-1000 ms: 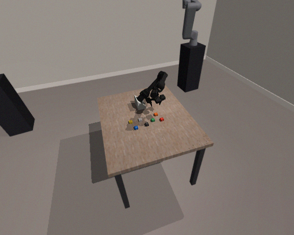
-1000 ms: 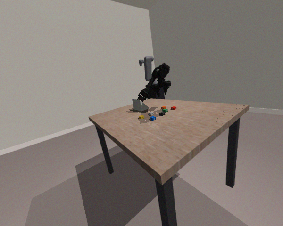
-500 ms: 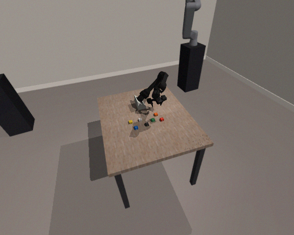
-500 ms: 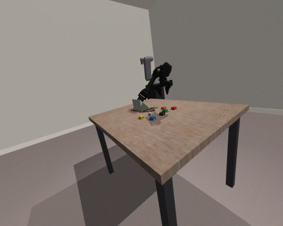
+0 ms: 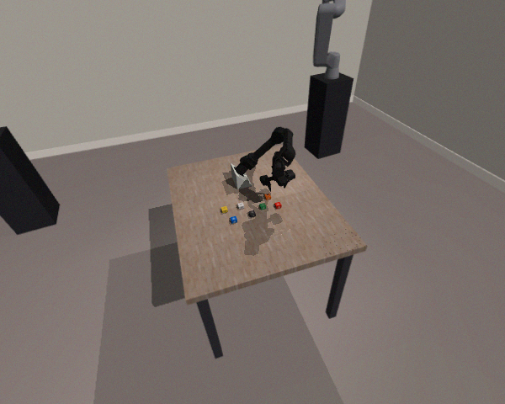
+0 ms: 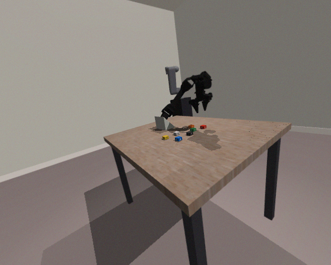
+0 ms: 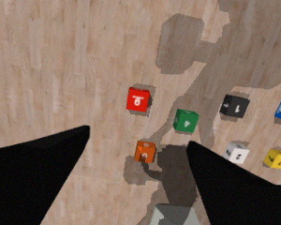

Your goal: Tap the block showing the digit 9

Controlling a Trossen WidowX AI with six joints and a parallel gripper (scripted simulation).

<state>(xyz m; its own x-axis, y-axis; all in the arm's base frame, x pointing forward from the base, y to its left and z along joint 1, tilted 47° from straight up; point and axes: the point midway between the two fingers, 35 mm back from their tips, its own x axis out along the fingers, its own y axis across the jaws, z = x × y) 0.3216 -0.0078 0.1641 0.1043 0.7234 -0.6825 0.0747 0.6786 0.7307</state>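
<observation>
The wooden tabletop [image 5: 287, 256] carries seven small blocks near its middle: yellow [image 5: 224, 209], blue [image 5: 232, 220], white [image 5: 241, 205], black [image 5: 252, 214], green [image 5: 263, 206], orange [image 5: 268, 196] and red [image 5: 277, 204], none touching. A grey wedge-shaped base [image 5: 238, 178] sits behind them.
</observation>
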